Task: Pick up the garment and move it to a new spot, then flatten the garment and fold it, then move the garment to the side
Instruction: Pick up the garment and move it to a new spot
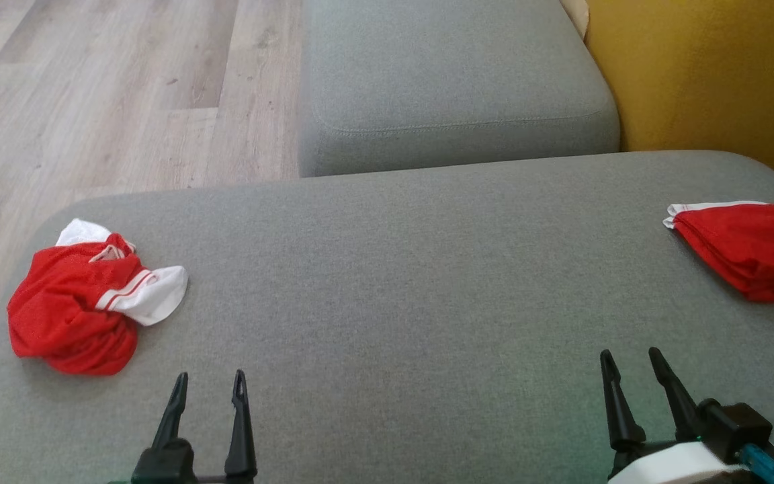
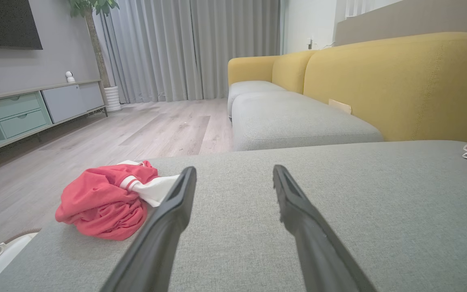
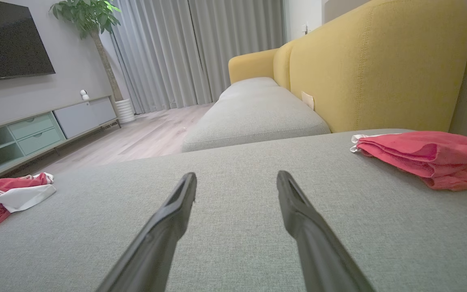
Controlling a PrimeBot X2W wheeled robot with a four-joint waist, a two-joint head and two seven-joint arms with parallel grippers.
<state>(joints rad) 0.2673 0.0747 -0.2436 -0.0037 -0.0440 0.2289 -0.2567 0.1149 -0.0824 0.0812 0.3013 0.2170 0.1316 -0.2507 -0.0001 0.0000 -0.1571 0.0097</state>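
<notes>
Red-and-white garment (image 1: 84, 309) lies crumpled at the left edge of the grey cushion (image 1: 394, 269), near the left gripper (image 1: 211, 375). A folded red garment (image 1: 750, 249) sits far right. The right gripper (image 1: 630, 351) and the left both stand wide open, empty.

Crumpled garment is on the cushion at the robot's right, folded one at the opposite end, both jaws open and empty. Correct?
Not quite. The crumpled garment is on the cushion at the robot's left, not its right; the head view shows it. The rest holds: folded one at the opposite end, both jaws open and empty.
</notes>
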